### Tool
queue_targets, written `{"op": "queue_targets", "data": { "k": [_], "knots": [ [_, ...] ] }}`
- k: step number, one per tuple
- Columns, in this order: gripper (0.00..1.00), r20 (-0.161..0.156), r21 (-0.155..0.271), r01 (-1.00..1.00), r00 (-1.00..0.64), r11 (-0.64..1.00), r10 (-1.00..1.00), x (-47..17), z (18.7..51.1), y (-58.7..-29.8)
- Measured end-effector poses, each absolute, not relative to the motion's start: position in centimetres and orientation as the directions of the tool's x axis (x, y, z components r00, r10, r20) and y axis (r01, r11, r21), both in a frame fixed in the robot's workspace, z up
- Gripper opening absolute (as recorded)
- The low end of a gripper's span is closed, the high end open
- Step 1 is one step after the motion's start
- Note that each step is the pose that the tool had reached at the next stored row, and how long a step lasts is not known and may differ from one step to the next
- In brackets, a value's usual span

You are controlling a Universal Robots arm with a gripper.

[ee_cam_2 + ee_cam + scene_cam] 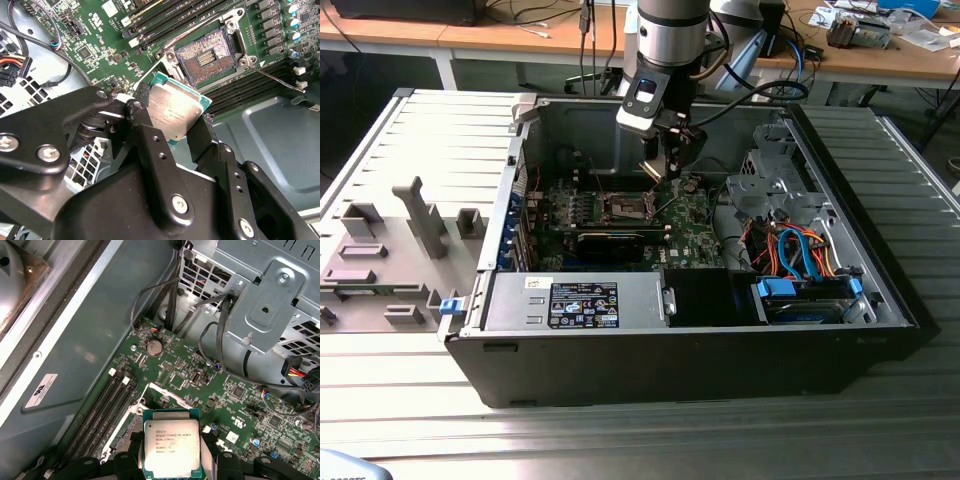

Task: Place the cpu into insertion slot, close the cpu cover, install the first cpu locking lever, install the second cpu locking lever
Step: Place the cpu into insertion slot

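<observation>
One hand (172, 126) holds the cpu (176, 109) near the insertion slot (206, 56).

Place: robotics lab or workshop
Work surface: ribbed metal desk (620, 440) carrying an open computer case (670, 365)
Background: wooden desks (500, 40) strewn with cables (535, 15)
Machine: robot arm (670, 30) over the case

Arm: the silver and black arm (670, 30) comes down steeply from above in the exterior view.
Wrist: a pale wrist block (647, 103) sits under it, tipped a little toward the exterior view's left.
Hand: the black hand (172, 120) points downward.
Fingers: two black fingers (150, 145) are closed on opposite edges of the cpu (175, 112).
Hold: the cpu sits tilted between the fingertips, face showing in both wrist views.
</observation>
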State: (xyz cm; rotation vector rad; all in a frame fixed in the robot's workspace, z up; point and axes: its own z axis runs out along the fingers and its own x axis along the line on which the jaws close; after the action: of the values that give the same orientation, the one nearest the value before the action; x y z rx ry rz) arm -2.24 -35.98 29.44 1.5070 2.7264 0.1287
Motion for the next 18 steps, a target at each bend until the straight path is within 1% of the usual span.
{"op": "queue_targets", "data": {
  "k": [18],
  "knots": [
    [0.54,0.019,0.084,0.850,-0.523,0.520,0.852,-2.24,29.44,-35.98]
  ]
}}
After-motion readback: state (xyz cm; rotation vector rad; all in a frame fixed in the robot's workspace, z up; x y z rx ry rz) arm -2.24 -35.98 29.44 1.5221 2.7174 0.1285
